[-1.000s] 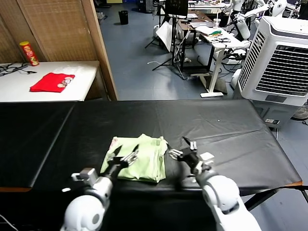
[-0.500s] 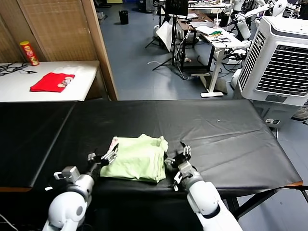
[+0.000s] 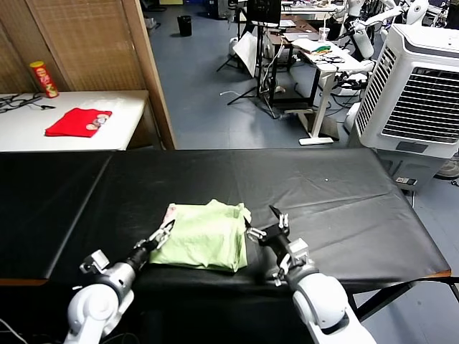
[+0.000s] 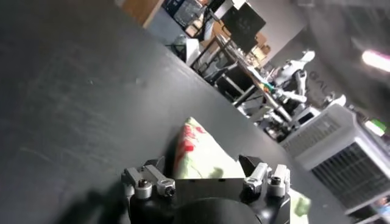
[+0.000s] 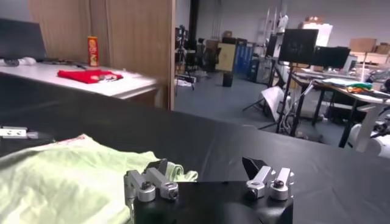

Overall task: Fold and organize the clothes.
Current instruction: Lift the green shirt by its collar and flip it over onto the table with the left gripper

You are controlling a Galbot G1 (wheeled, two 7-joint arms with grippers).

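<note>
The pale green T-shirt (image 3: 204, 242) lies folded into a rough rectangle on the black table (image 3: 337, 193), near its front edge. A bit of its red-and-white print shows at the left edge (image 4: 187, 137). My left gripper (image 3: 163, 233) is open and empty at the shirt's left front corner; in the left wrist view the gripper (image 4: 204, 165) faces the shirt (image 4: 204, 159) edge-on. My right gripper (image 3: 264, 228) is open and empty just off the shirt's right edge; in the right wrist view the gripper (image 5: 207, 165) has the shirt (image 5: 61, 182) beside one finger.
A small red folded garment (image 3: 77, 122) and a yellow-and-red can (image 3: 43, 79) sit on a white side table at the far left. A wooden partition (image 3: 147, 64) stands behind the table. A white air cooler (image 3: 419, 86) stands at the right.
My left gripper has come off the top of the shirt and drawn back to its left front corner. My right gripper has stayed beside the right edge, shifting only slightly.
</note>
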